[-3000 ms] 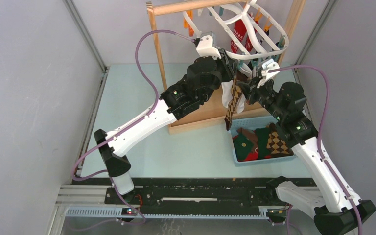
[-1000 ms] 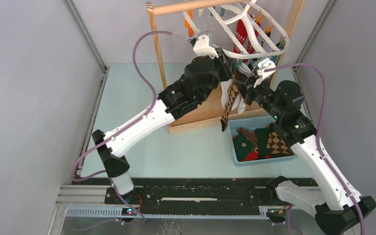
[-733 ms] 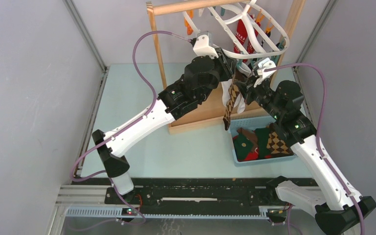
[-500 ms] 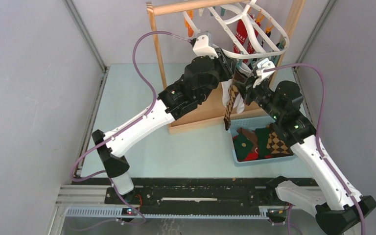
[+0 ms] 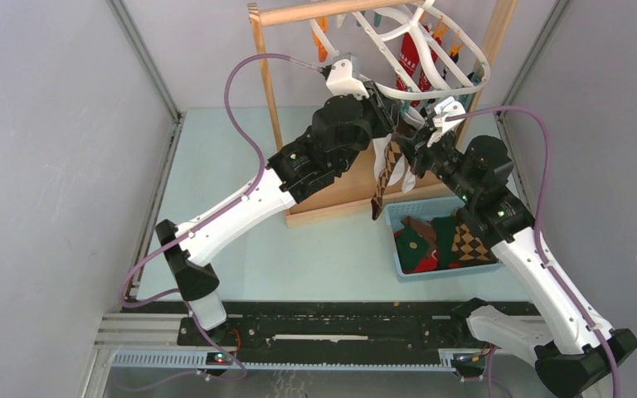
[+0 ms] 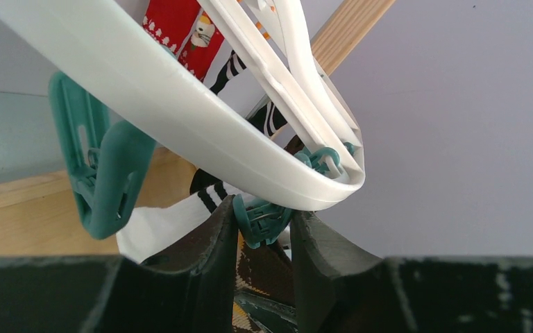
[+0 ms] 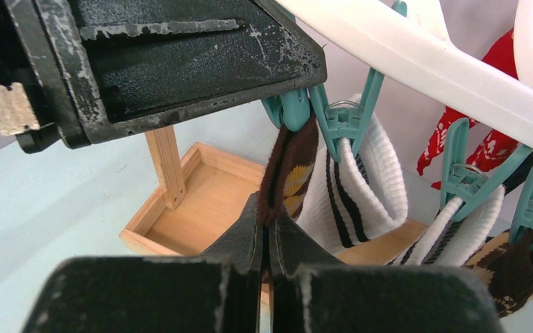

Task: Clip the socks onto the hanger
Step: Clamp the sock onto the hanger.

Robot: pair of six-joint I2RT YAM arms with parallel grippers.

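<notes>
1. The argyle sock (image 7: 291, 166) hung straight down under the near rim of the hanger (image 6: 180, 118). Its cuff ran up into the teal clip (image 7: 288, 111) dangling from that rim.
2. The left pincer (image 6: 262, 232) sat right under the hanger rim with a finger pressed on each side of that teal clip, so I'd call it clamped on the clip. I couldn't tell how wide the clip's mouth was.
3. The right pincer (image 7: 269, 232) was pinched together on the sock a little below the clip.
4. One clip along the hanger rim, a white striped sock (image 7: 368, 180) was already hung. A red sock (image 7: 458, 132) hung further in under the hanger.
5. My read is that the step in hand was seating the cuff in the clip. To do it well:
   - Feed the cuff well up into the mouth, not just the edge.
   - Keep the sock directly beneath the clip so nothing drags sideways.
   - Let the left pincer ease off first.
   - The right one only lets go once the clip has bitten.
6. The hanger looked like it hangs off the wooden rack (image 5: 332, 10), so go gently or it'll probably swing.
7. The main risk, I reckon, is a shallow bite, with the sock sliding out onto the bench (image 5: 216, 157) under the hanger.
8. More socks lay in the blue bin (image 5: 444, 272) below the hanger on the arms' side, so plenty was left to do.
</notes>
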